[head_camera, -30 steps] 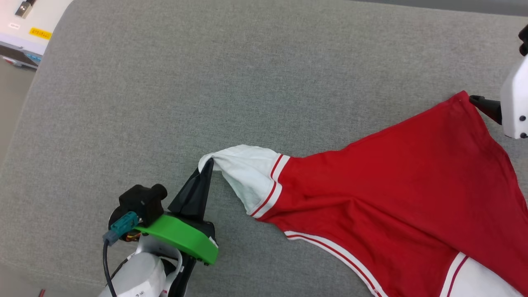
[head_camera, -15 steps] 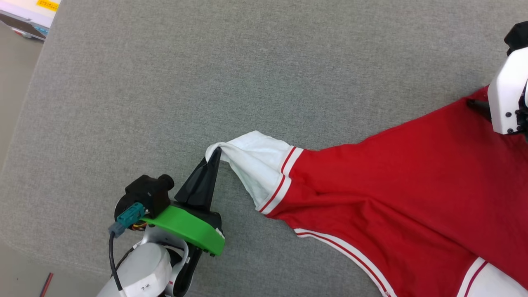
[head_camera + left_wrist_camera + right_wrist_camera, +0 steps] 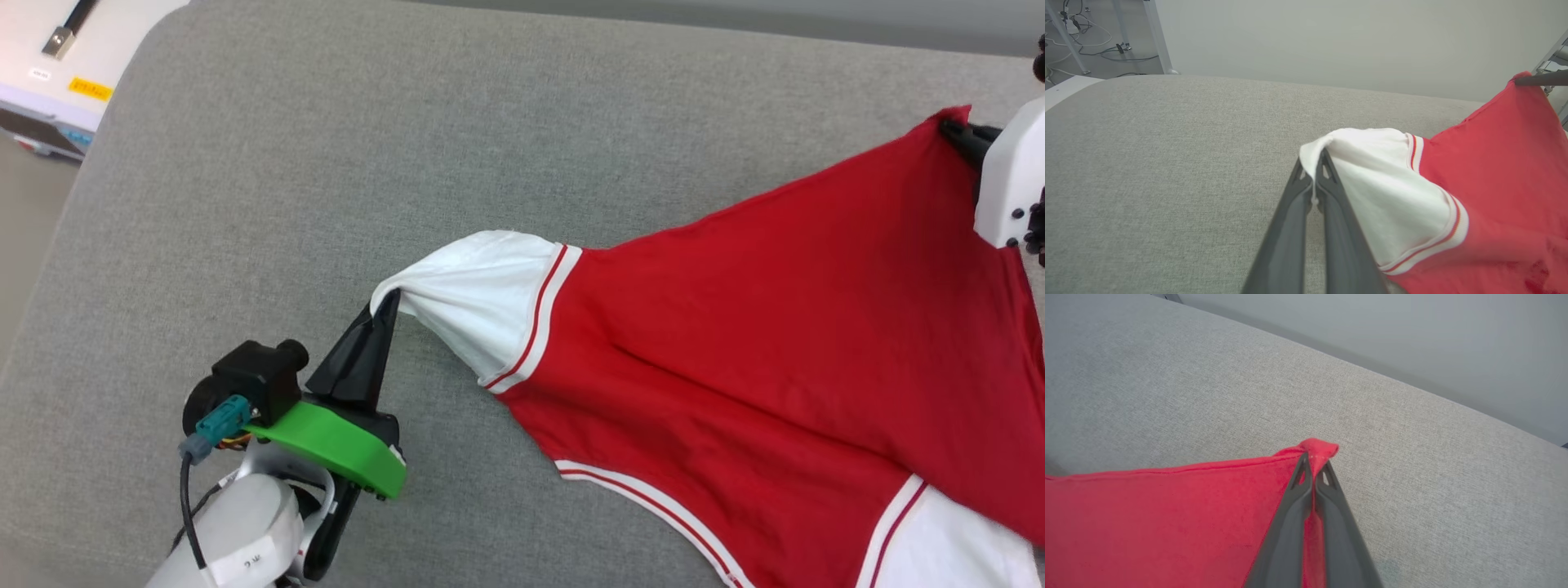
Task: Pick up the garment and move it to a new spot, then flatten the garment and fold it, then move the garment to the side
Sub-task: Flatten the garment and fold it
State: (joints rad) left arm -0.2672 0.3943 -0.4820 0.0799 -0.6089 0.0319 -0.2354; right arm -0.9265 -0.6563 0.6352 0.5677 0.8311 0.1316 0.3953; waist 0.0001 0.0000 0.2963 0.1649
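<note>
Garment point(image 3: 735, 343) is pinched tight, left gripper point(image 3: 387, 300) on its white sleeve point(image 3: 482, 278), right gripper point(image 3: 952, 131) on a red corner point(image 3: 1316, 448) by the bench's point(image 3: 326, 163) far edge; both should pull apart gently.

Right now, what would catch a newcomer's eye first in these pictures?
The red garment lies stretched across the right of the grey padded surface. The left gripper pinches its white sleeve near the middle, and the right gripper pinches a red corner at the upper right.
</note>
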